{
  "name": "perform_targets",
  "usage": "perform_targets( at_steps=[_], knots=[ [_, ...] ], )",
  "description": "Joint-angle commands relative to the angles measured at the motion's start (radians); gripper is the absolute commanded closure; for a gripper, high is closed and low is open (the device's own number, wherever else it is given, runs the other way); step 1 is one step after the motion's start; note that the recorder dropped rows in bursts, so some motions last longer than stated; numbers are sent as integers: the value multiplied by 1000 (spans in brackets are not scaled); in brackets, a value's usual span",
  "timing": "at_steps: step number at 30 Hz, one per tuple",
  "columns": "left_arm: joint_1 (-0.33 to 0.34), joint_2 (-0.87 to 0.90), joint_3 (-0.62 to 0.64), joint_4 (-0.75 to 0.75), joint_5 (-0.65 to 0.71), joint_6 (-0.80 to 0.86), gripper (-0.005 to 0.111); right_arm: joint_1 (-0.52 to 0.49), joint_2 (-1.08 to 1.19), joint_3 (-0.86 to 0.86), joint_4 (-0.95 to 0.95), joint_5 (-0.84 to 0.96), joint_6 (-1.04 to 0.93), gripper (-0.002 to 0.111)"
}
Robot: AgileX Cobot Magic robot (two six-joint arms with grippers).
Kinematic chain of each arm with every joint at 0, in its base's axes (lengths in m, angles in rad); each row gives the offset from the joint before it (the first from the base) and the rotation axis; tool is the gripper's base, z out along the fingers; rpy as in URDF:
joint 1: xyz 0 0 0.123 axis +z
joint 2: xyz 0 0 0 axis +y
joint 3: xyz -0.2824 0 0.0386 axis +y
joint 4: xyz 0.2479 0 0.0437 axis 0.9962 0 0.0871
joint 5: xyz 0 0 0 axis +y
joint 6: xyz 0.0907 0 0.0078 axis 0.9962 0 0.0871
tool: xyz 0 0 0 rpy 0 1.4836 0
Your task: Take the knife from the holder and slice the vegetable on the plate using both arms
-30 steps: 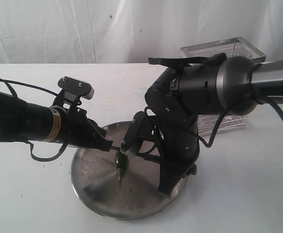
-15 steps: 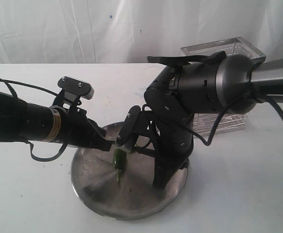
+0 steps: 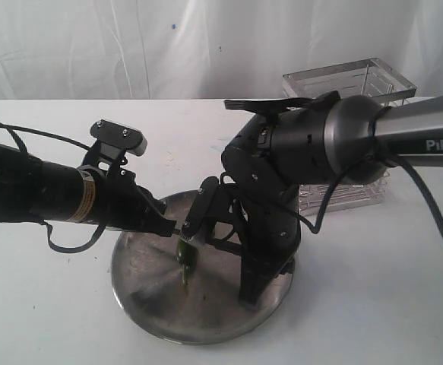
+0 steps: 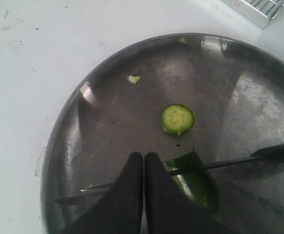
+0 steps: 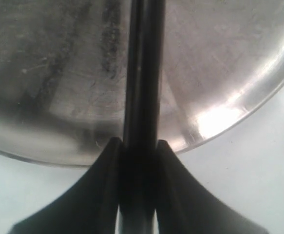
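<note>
- My left end effector (image 4: pixel 143 161) is pinched shut, pinning the green chilli (image 4: pixel 193 183) on the steel plate (image 4: pixel 249 97).
- My right end effector (image 5: pixel 137 146) clamps the knife (image 4: pixel 219 163), its blade crossing the chilli's long axis just beyond my left fingertips.
- A cut slice (image 4: pixel 177 119) lies near.

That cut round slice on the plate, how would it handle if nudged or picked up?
The slice lies flat on its cut face, so it would probably slide rather than roll. The plate looks smooth and shiny, so likely little grip. It looks thin and moist, so it may stick to a fingertip or break under a firm pinch.
</note>
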Motion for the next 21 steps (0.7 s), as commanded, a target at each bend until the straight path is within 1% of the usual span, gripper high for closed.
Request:
perform_targets(
  at_steps=[1,3,5,8,15,21],
  knots=[
    [3,-7,0,-76,18,14,99,1,1,-4,0,8,-20,108],
    [3,-7,0,-88,0,41,99,1,1,-4,0,10,-20,108],
    [3,-7,0,-97,26,49,99,1,1,-4,0,10,-20,108],
    [3,-7,0,-95,14,53,99,1,1,-4,0,10,-20,108],
    [3,63,0,-97,-18,66,99,1,1,-4,0,14,-20,108],
    [3,66,-10,-134,-23,102,99,1,1,-4,0,14,-22,108]
  ],
)
